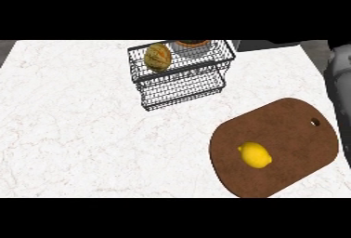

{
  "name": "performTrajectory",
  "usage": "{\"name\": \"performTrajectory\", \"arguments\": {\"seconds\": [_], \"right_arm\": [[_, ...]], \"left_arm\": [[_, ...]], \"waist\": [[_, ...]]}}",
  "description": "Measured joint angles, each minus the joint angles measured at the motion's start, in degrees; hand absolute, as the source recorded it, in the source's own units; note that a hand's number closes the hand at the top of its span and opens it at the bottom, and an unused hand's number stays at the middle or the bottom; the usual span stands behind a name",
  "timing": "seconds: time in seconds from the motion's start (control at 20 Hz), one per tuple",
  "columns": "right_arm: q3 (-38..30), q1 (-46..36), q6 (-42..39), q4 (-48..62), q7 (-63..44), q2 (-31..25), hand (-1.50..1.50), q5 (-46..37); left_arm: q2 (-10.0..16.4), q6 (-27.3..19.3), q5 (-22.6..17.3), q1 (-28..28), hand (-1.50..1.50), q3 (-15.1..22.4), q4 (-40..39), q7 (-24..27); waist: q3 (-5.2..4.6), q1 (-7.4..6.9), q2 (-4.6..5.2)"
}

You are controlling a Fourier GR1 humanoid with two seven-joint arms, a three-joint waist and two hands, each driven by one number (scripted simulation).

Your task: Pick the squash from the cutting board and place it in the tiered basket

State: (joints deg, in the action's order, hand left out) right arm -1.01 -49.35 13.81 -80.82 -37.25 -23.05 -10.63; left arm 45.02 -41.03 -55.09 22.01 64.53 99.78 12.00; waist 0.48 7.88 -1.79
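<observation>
A round, striped yellow-brown squash lies in the top tier of the black wire tiered basket at the back of the counter, toward the tier's left side. The brown oval cutting board lies at the right front and carries only a yellow lemon near its middle. Neither hand shows. A grey piece of the right arm runs along the right edge of the view, beside the board's far end and apart from it.
A white item with a brown top sits in the basket's top tier, right of the squash. The basket's lower tier holds nothing that I can see. White marble counter spreads to the left and front.
</observation>
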Motion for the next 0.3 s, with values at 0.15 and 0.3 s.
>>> {"name": "performTrajectory", "arguments": {"seconds": [0.15,0.3], "right_arm": [[-1.9,1.7,-3.2,-1.1,1.0,-2.4,-1.5,2.8],[-4.1,3.6,-6.2,-2.0,2.2,-4.8,-1.5,5.7]], "left_arm": [[0.0,-0.4,-1.2,0.9,0.0,0.2,0.3,0.9],[0.1,-0.8,-2.3,1.7,0.0,0.2,0.5,2.1]], "waist": [[-0.02,0.99,-0.22],[0.0,1.89,-0.46]]}}
